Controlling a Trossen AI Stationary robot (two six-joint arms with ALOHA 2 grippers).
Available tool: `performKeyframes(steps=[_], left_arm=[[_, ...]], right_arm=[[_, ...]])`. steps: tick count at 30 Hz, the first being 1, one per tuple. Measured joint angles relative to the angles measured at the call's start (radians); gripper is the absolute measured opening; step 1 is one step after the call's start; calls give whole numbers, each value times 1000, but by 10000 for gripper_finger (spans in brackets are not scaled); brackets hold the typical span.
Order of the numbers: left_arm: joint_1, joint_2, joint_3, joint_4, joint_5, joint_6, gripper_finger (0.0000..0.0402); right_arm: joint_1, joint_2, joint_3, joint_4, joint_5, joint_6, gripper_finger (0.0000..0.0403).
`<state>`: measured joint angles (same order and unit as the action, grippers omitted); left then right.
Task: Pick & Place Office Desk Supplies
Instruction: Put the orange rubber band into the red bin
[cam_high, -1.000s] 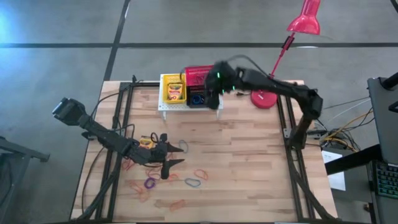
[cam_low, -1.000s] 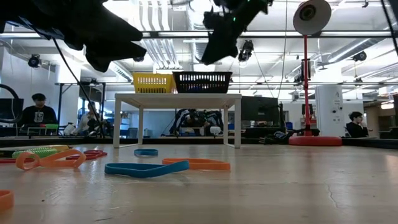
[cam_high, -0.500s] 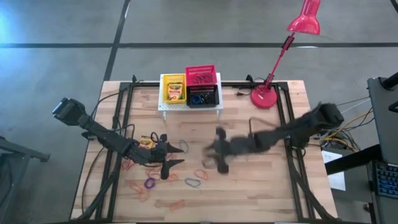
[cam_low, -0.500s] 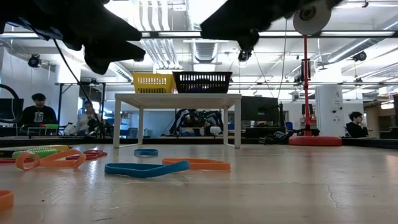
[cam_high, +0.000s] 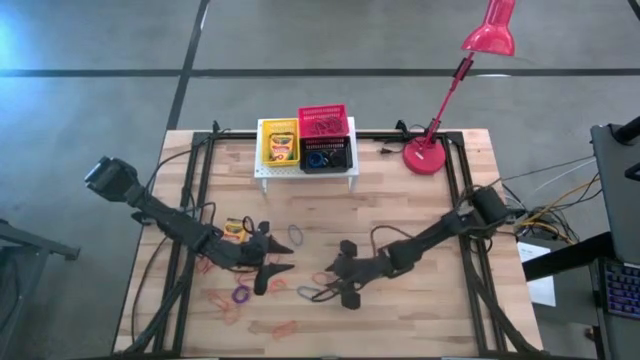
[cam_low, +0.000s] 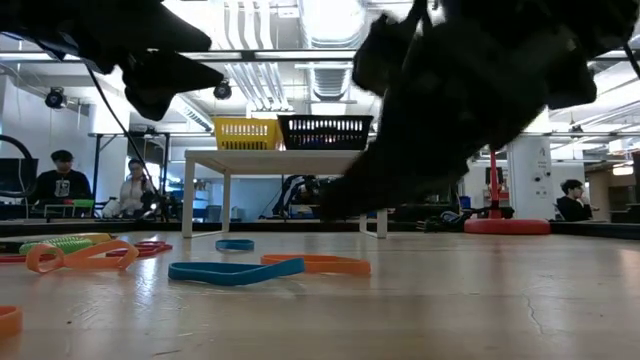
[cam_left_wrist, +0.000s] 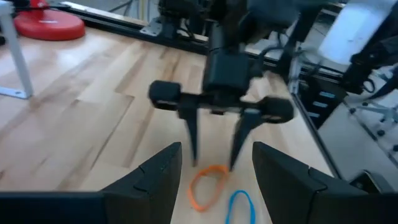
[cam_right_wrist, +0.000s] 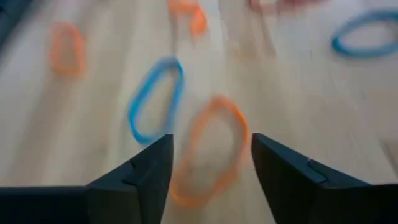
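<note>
Fingers of the right gripper (cam_left_wrist: 214, 163) spread wide, straddling an orange elastic loop (cam_right_wrist: 208, 149) flat on the counter (cam_high: 400, 210); loop looks light, floppy, so pinch one strand. Left gripper (cam_high: 277, 262) open nearby.

Bright overhead ceiling strips, backlit silhouetted arms in low view, motion-blurred right wrist view

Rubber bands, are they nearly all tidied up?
Not yet. Some bands already sit in the red basket and black basket on the white stand. Right now the right tool is open above an orange band, holding nothing. The left tool waits nearby, open. Many bands are still loose on the table.
</note>
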<state>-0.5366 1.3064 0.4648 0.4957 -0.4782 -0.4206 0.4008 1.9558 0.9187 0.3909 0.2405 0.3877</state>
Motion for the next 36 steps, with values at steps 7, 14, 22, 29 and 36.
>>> performKeyframes(steps=[7,14,22,29,36], left_arm=[[-26,0,-3,-2,0,-4,202],[-26,0,-14,-1,-1,-26,202],[-25,0,-14,0,-4,-7,202],[-19,0,-14,0,-96,63,202],[28,0,-14,0,-106,108,202]], right_arm=[[29,75,138,-245,32,-2,226],[64,75,170,-346,99,-18,183],[66,65,147,-406,96,-22,37],[22,-10,134,-432,158,-146,13],[-136,-195,137,-412,187,-366,13]])
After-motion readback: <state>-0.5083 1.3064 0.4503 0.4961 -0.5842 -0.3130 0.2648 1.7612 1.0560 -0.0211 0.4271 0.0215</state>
